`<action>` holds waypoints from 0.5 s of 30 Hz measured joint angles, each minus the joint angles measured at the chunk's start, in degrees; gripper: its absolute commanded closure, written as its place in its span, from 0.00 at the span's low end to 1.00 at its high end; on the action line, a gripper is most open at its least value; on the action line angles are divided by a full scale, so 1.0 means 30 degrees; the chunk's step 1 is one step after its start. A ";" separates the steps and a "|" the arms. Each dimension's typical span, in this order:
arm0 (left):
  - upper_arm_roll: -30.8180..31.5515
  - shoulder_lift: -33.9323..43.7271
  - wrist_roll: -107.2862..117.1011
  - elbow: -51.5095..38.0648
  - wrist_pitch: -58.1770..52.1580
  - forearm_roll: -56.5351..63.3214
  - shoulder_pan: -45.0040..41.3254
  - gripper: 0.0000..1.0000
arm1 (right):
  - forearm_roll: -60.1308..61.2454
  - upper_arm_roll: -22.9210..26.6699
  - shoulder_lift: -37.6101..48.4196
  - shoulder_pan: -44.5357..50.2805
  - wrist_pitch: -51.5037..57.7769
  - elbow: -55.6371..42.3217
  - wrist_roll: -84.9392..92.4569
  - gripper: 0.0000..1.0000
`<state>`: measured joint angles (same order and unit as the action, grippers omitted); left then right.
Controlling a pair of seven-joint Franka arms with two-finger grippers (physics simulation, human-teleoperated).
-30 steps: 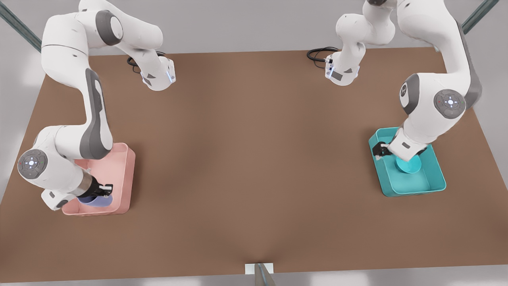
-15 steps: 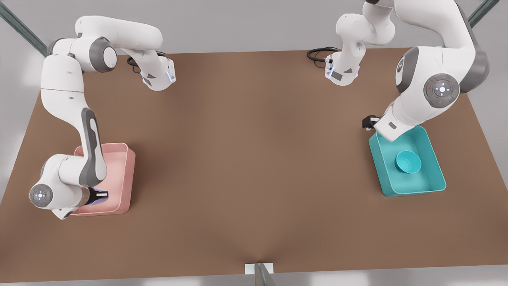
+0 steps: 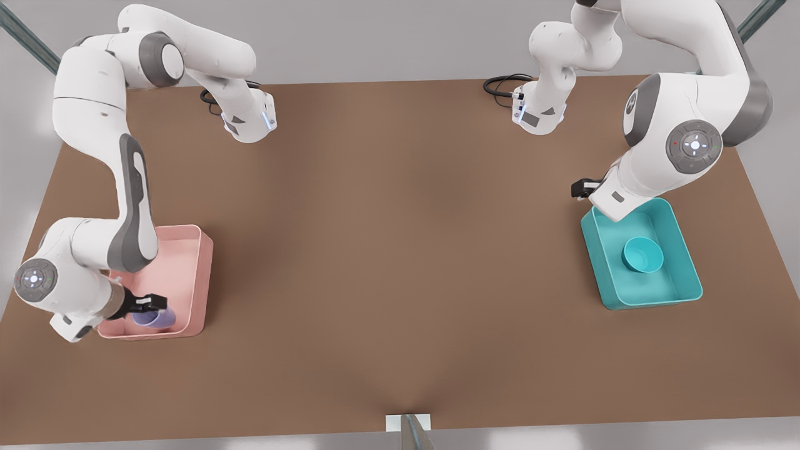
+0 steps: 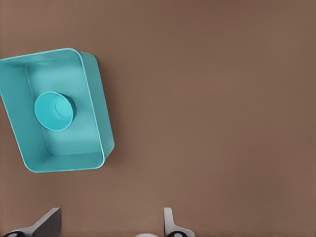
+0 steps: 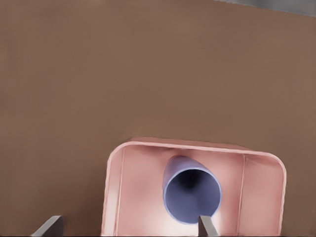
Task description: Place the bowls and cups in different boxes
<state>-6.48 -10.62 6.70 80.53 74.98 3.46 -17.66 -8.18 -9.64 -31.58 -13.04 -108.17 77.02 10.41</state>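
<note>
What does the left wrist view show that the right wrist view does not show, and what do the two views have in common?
Left wrist view: the teal box with the teal bowl resting inside it, seen from well above. The left gripper is open, off to the side of the box, over bare table.

Right wrist view: the pink box with the purple cup standing inside it. The right gripper is open, one fingertip at the cup's rim.

Both views: the brown table, an open gripper, and one box holding one item.
</note>
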 measured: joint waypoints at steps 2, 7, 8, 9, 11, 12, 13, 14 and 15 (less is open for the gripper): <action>-0.0001 0.0003 0.0025 0.0000 -0.0031 0.0003 -0.0002 0.00 | 0.0454 -0.0329 0.0769 0.0044 0.1417 -0.1156 0.0097 0.00; 0.0003 0.0003 0.0075 0.0001 -0.0083 0.0006 -0.0001 0.00 | 0.1323 -0.0362 0.4239 -0.0006 0.4767 -0.0191 -0.0165 0.00; 0.0015 0.0004 0.0084 0.0000 -0.0095 0.0006 0.0002 0.00 | 0.1513 -0.0303 0.5313 -0.0061 0.4984 0.1147 -0.0297 0.00; 0.0022 0.0004 0.0092 0.0000 -0.0114 0.0006 -0.0002 0.00 | 0.1613 -0.0312 0.5871 -0.0027 0.5206 0.1770 -0.0456 0.00; 0.0027 0.0004 0.0107 0.0000 -0.0146 0.0007 -0.0007 0.00 | 0.1706 -0.0362 0.6137 0.0116 0.5792 0.1686 -0.0814 0.00; 0.0027 0.0004 0.0114 0.0000 -0.0159 0.0007 -0.0007 0.00 | 0.1720 -0.0345 0.5928 0.0194 0.6186 0.1163 -0.1016 0.00; 0.0028 0.0004 0.0120 0.0000 -0.0169 0.0007 -0.0006 0.00 | 0.1731 -0.0353 0.5755 0.0215 0.6592 0.0705 -0.1215 0.00; 0.0028 0.0004 0.0126 0.0000 -0.0178 0.0007 -0.0005 0.00 | 0.1725 -0.0008 0.5863 0.0597 0.6943 0.0658 -0.1404 0.00; 0.0028 0.0004 0.0132 0.0000 -0.0186 0.0007 -0.0004 0.00 | 0.1717 0.0638 0.6478 0.1335 0.7219 0.1243 -0.1584 0.00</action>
<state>-6.40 -10.61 7.10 80.53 74.42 3.48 -17.67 -3.03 -7.72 -12.14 -9.03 -86.51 80.75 5.66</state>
